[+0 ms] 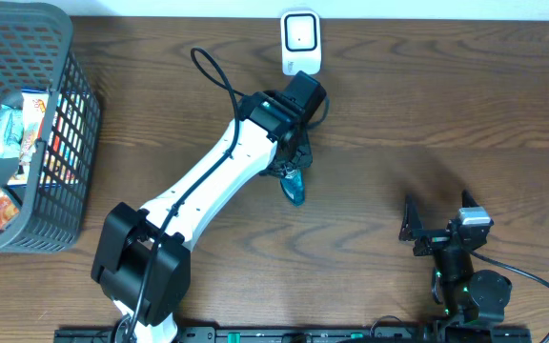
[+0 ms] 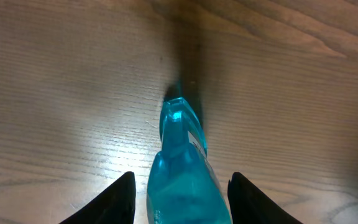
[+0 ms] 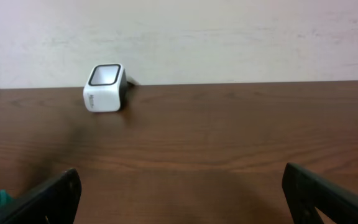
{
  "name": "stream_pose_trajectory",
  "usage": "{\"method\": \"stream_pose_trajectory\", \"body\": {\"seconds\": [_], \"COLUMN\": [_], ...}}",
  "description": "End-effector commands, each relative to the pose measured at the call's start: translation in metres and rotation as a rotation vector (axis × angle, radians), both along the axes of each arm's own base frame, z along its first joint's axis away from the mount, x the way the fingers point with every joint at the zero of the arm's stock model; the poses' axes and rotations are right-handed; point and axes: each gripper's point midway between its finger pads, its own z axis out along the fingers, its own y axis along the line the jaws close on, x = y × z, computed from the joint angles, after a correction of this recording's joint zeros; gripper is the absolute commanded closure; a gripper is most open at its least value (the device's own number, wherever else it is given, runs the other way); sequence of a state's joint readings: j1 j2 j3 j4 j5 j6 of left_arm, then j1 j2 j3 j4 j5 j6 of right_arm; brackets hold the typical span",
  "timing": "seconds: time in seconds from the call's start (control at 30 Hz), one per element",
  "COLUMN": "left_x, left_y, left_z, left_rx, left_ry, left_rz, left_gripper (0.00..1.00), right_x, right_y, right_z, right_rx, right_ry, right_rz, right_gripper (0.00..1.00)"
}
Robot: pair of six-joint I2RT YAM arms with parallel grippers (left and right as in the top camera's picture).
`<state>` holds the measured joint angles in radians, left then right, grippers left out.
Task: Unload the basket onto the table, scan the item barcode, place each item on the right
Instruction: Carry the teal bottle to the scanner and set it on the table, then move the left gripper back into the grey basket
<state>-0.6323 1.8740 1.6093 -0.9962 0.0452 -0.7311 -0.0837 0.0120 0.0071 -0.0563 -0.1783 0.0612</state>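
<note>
The left gripper (image 2: 181, 186) is seen partly open, straddling the blue bottle (image 2: 180, 149), with a sliver of table (image 2: 55, 93) showing beside one finger. The bottle is mid-frame in the overhead view, below the white scanner (image 1: 300, 40). The right gripper (image 1: 437, 227) is spread wide and empty at lower right.

Shop checkout setup: scanner (image 1: 300, 43), goods basket (image 1: 17, 43)
</note>
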Motion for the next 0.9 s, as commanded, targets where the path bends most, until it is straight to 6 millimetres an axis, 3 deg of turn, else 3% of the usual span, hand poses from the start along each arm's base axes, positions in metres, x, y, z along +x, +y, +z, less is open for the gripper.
{"method": "stream_pose_trajectory", "body": {"seconds": [0.0, 0.2, 0.23, 0.37, 0.53, 0.63, 0.7, 0.8, 0.87], "left_x": [0.004, 0.007, 0.008, 0.015, 0.02, 0.026, 0.035, 0.056, 0.067], "left_y": [0.002, 0.0, -0.001, -0.005, -0.009, -0.007, 0.003, 0.041, 0.082], "left_z": [0.004, 0.005, 0.005, 0.011, 0.034, 0.069, 0.103, 0.167, 0.217], "left_rx": [0.022, 0.013, 0.009, -0.009, -0.017, -0.026, -0.023, 0.036, 0.093], "left_ry": [-0.033, -0.045, -0.05, -0.077, -0.114, -0.175, -0.249, -0.421, -0.561], "left_rz": [-0.009, -0.008, -0.008, -0.012, -0.068, -0.13, -0.138, -0.059, 0.057], "left_gripper": [0.52, 0.39, 0.35, 0.0, 0.02, 0.02, 0.02, 0.02, 0.02], "right_x": [0.0, 0.0, 0.0, 0.0, 0.0, 0.0, 0.0, 0.0, 0.0], "right_y": [0.0, 0.0, 0.0, 0.0, 0.0, 0.0, 0.0, 0.0, 0.0], "right_z": [-0.001, -0.001, -0.001, -0.001, -0.001, -0.001, -0.001, -0.001, -0.001], "right_rx": [0.012, 0.012, 0.012, 0.012, 0.012, 0.012, 0.012, 0.012, 0.012], "right_ry": [0.002, 0.002, 0.002, 0.002, 0.002, 0.002, 0.002, 0.002, 0.002], "right_rz": [-0.002, -0.002, -0.002, -0.002, -0.002, -0.002, -0.002, -0.002, -0.002], "right_gripper": [0.01, 0.01, 0.01, 0.01, 0.01, 0.01, 0.01, 0.01, 0.01]}}
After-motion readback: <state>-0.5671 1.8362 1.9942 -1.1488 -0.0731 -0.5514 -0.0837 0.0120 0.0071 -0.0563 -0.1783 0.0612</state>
